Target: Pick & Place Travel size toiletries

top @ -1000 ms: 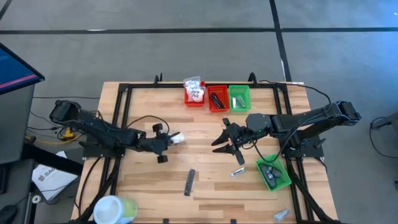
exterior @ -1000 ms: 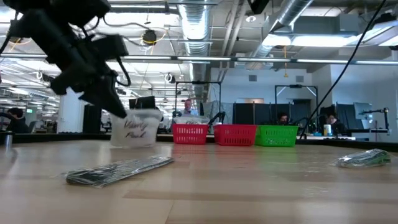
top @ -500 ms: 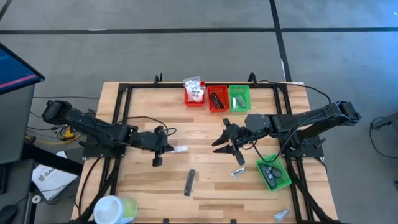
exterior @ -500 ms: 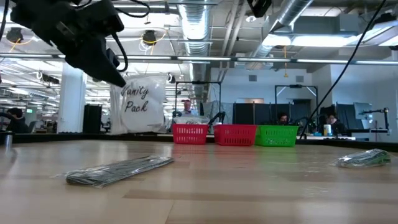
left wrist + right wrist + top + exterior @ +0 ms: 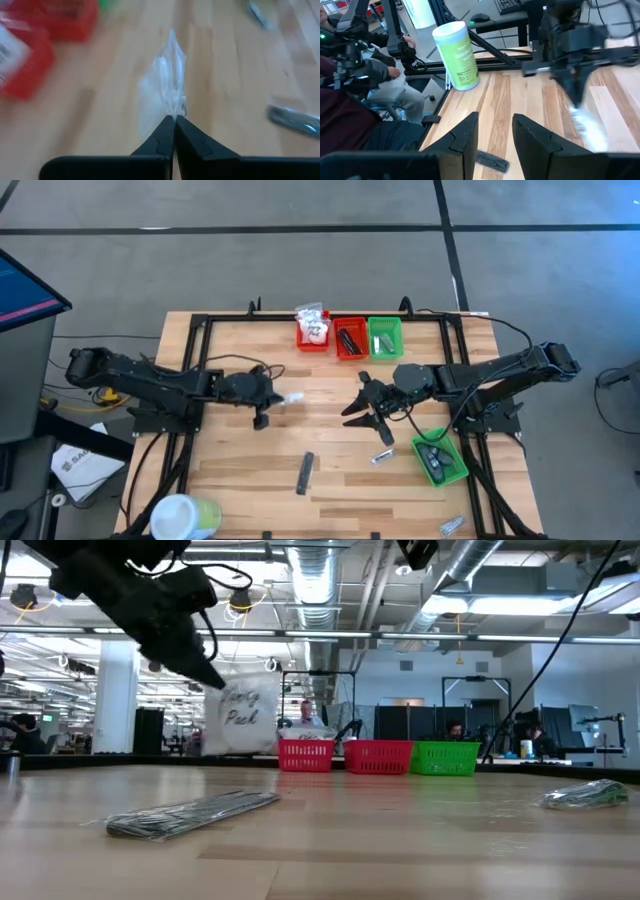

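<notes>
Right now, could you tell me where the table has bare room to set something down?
Free: the near edge between the tub and the grey stick, and the wood behind the left end effector up to the red bins. Crowded: around the right end effector, sachet and green bin.

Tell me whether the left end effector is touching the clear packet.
Touching. The left wrist view shows the left end effector shut with the clear packet pinched at its tips; the low view shows the packet hanging clear above the table.

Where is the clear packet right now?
The clear packet hangs pinched in the left gripper above mid-table in the high view, short of the red bins.
</notes>
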